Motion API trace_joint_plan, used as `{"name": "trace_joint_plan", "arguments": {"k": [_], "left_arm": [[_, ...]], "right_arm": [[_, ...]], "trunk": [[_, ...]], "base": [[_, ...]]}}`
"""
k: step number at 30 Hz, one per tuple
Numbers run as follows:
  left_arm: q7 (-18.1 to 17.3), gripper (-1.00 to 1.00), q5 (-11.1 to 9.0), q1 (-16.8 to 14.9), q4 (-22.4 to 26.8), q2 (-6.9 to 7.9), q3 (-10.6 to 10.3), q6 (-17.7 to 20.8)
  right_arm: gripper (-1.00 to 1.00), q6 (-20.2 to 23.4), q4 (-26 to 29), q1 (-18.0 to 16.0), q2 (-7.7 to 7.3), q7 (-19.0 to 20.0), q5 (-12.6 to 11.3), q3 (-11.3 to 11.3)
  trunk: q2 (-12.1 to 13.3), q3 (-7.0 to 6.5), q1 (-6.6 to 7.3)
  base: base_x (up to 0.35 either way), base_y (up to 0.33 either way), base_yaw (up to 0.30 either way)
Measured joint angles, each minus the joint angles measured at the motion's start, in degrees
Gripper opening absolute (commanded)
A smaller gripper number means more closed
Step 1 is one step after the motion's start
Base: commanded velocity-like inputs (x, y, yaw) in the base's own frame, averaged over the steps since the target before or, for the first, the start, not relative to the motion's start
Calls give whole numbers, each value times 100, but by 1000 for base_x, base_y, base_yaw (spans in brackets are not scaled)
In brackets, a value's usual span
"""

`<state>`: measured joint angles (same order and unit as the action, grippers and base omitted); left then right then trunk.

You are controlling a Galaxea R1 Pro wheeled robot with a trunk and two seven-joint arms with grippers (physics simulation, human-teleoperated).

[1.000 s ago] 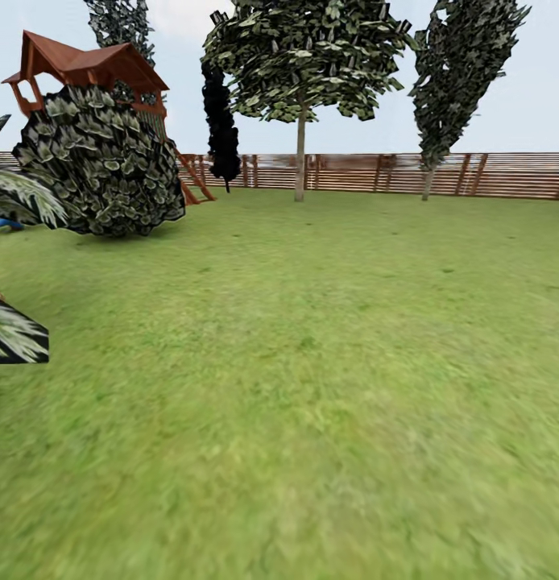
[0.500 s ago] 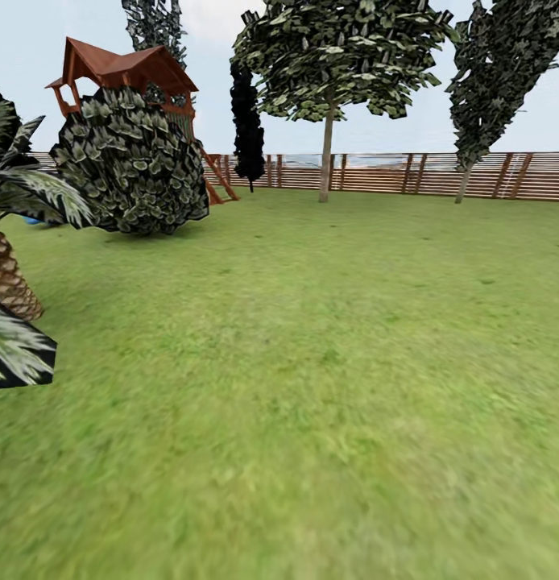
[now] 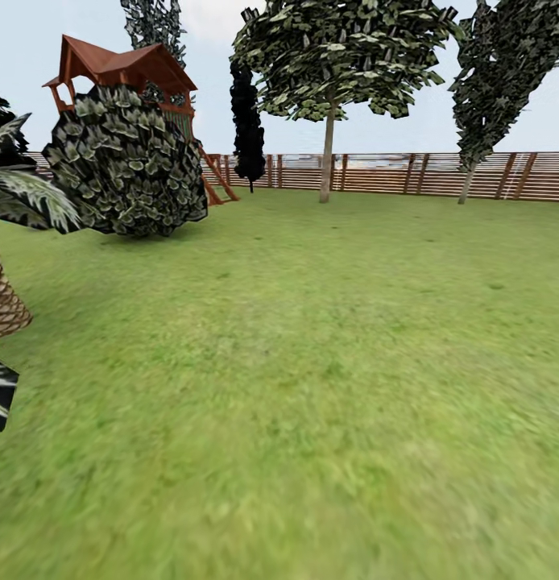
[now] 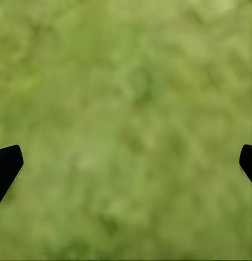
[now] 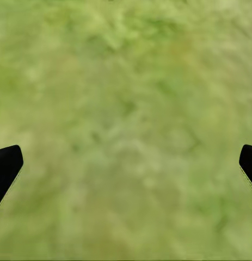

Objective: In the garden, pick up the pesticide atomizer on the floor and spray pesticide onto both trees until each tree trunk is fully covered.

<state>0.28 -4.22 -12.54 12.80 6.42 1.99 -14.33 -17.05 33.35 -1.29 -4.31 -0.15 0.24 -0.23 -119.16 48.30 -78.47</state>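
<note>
Crossing lawn [image 3: 312,362] | tree [image 3: 329,145] far ahead | my jaws wide, holding nothing | atomizer unpicked, spraying all left

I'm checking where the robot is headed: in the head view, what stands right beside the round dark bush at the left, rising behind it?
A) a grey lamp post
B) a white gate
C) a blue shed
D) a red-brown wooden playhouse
D: the red-brown roofed playhouse rises just behind the round bush, in front of the slatted fence.
</note>
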Motion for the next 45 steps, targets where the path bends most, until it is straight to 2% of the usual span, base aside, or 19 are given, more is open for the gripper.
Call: {"name": "trace_joint_plan", "arguments": {"k": [14,36,45], "left_arm": [[1,100,0,0,0,-1,4,0],[0,100,0,2,0,-2,-3,1],[0,100,0,0,-1,-2,-3,0]], "right_arm": [[100,2,0,0,0,-1,-1,6],[100,-1,5,-1,1,-1,0,15],[100,1,8,0,0,-1,0,15]], "trunk": [[0,0,0],[0,0,0],[0,0,0]], "base": [[338,0,8],[338,0,226],[338,0,34]]}}
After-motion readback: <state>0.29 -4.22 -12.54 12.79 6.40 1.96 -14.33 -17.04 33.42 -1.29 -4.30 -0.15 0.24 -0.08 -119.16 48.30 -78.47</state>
